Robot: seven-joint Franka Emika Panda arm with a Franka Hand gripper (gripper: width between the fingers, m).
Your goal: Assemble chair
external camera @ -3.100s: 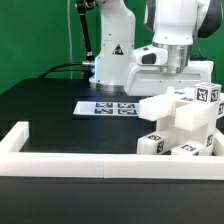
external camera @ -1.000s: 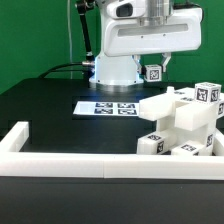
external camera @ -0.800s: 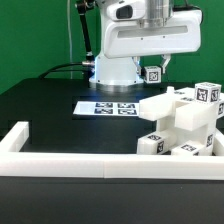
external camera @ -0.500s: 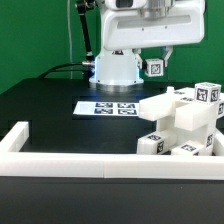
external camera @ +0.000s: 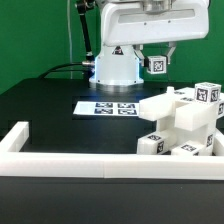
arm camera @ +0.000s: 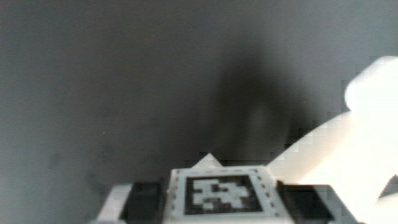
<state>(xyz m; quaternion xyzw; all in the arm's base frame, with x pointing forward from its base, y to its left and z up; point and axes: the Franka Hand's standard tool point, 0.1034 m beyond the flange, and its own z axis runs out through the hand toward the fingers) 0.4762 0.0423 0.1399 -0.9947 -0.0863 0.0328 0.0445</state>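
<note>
My gripper (external camera: 155,63) hangs high over the black table, shut on a small white chair piece (external camera: 155,66) that carries a black-and-white tag. In the wrist view the same tagged piece (arm camera: 222,192) sits between the dark fingers (arm camera: 148,196). Below and toward the exterior view's right stands the cluster of chunky white chair blocks (external camera: 185,125), several with tags; a blurred part of the cluster (arm camera: 356,125) shows in the wrist view. The gripper is well above and clear of that cluster.
The marker board (external camera: 108,107) lies flat on the table near the robot base (external camera: 115,70). A long white border rail (external camera: 70,160) runs along the front, with a short side piece (external camera: 15,135) at the exterior view's left.
The gripper has risen a little over the last second with the tagged piece in it. About three seconds ago it was low at the block cluster.
</note>
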